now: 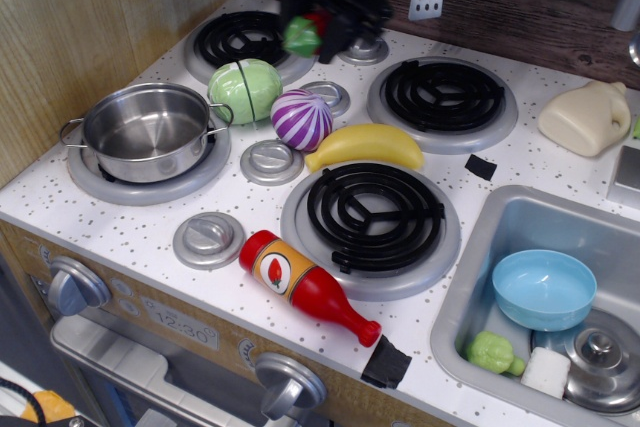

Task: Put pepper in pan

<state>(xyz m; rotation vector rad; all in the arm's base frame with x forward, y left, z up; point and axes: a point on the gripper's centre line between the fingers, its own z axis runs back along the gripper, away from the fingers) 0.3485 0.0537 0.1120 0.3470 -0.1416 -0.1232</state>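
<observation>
Carrying the pepper (305, 35) pinched in the gripper (318, 29), blurred by motion at the back of the stove, above the gap between the two rear burners, with only the green cap and a sliver of red showing below the dark jaws. Needs a firm pinch all the way, since the glossy plastic probably slips easily. Just below and toward the front of the gripper sit the green cabbage (245, 90) and the purple onion (301, 119), so keeps enough height to pass over both without a knock. Farther out, forward and toward the wooden wall, stands the pan (148, 131), empty, on the front burner on that side. Best to stop over the pan's middle, lower until the pepper is inside the rim, then release, avoiding the wire handles. Well away on the other side lie the banana (365, 145) and ketchup bottle (308, 286), out of the path.
</observation>
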